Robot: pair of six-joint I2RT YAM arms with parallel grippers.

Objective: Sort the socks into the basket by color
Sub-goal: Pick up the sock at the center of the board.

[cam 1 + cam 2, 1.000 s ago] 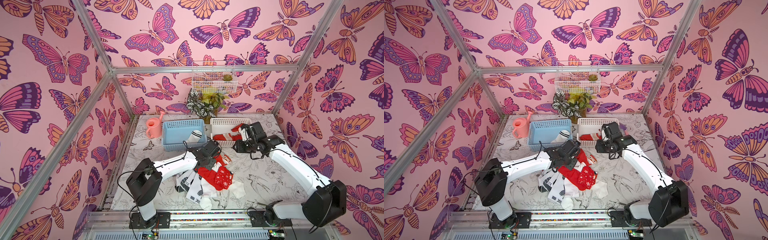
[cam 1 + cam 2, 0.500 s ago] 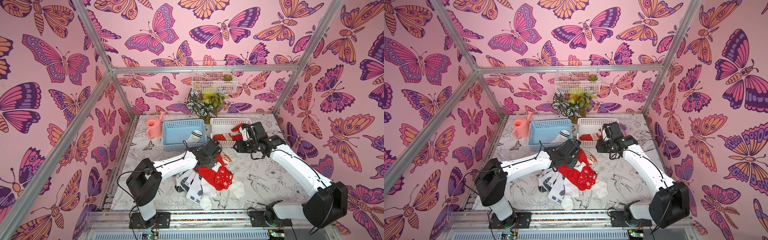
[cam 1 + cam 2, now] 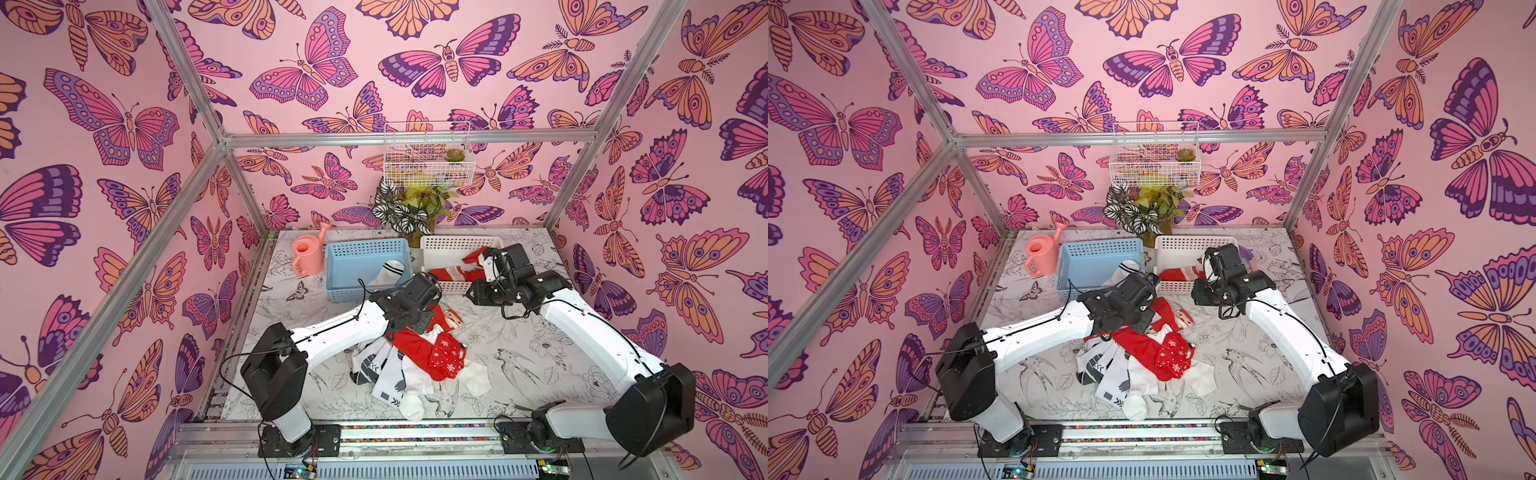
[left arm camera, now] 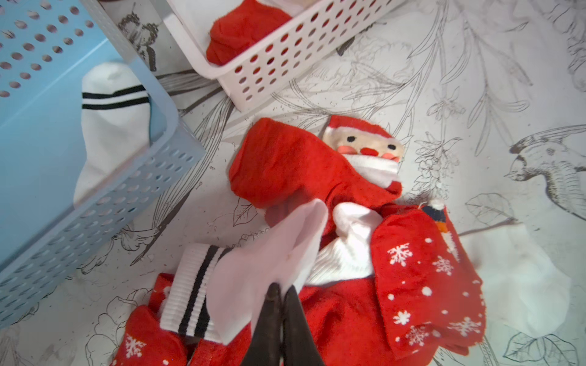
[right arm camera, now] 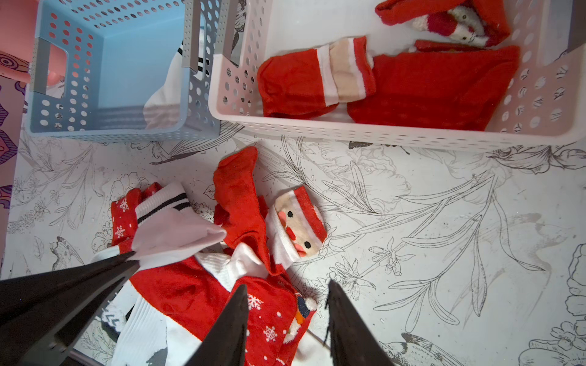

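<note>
My left gripper is shut on the toe of a white sock with black stripes, lifted slightly off the pile of red and white socks. Beside it lie a Santa-face sock and a red snowflake sock. My right gripper hangs open and empty above the pile's edge, in front of the white basket. That basket holds red socks. The blue basket holds a white striped sock.
A pink watering can stands left of the blue basket. A potted plant sits behind both baskets, under a wire wall basket. Pink butterfly walls and metal posts enclose the table.
My left gripper has closed on the white striped sock. My left arm has drawn back a little; my right arm has hardly moved.
</note>
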